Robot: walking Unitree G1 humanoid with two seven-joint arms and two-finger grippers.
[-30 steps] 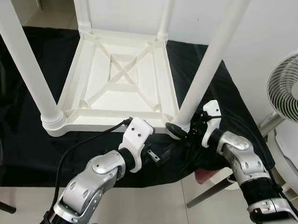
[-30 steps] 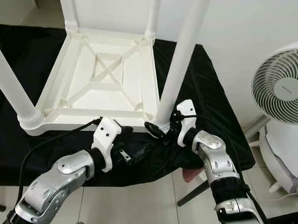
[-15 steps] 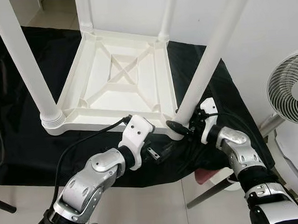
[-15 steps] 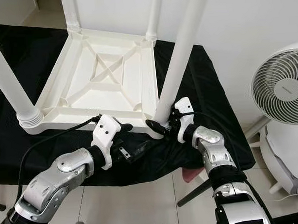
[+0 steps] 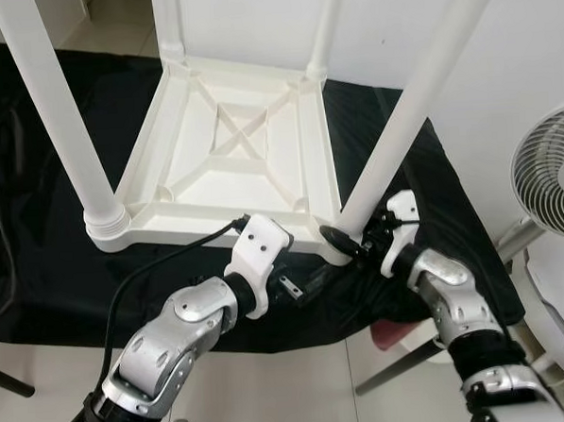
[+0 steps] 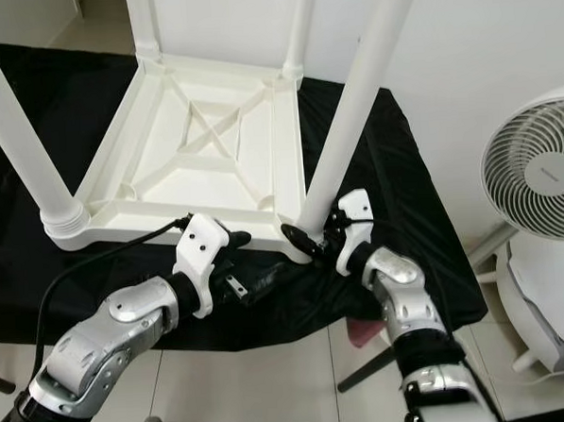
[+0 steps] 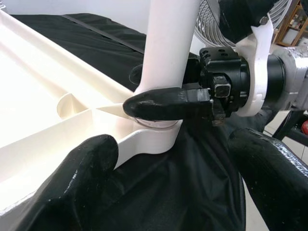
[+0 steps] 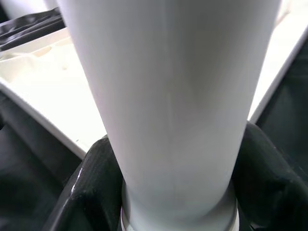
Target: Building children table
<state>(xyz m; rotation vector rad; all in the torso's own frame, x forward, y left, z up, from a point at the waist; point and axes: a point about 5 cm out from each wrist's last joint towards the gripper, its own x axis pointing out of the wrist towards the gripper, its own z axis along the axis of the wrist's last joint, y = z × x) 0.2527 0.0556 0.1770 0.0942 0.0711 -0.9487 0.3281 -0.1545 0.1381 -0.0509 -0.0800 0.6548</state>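
A white children's table (image 5: 232, 166) lies upside down on a black cloth, its legs pointing up. My right gripper (image 5: 345, 241) is shut on the base of the near right leg (image 5: 400, 120), where the leg meets the table's corner. The right wrist view has that leg (image 8: 168, 96) between both black fingers (image 8: 98, 178). Just left of that corner, at the table's near edge, my left gripper (image 6: 247, 265) stands open. One of its fingers (image 7: 72, 187) rests by the rim in the left wrist view, and nothing is held.
The near left leg (image 5: 60, 119) stands at the table's left corner, with two more legs at the back. The black cloth (image 5: 39, 271) covers a low surface that ends just before my arms. A white fan (image 5: 554, 168) stands to the right. A wall is close behind.
My right forearm has shifted slightly around the leg's base while its fingers stay on it. The left gripper has kept its place. The view has moved a little.
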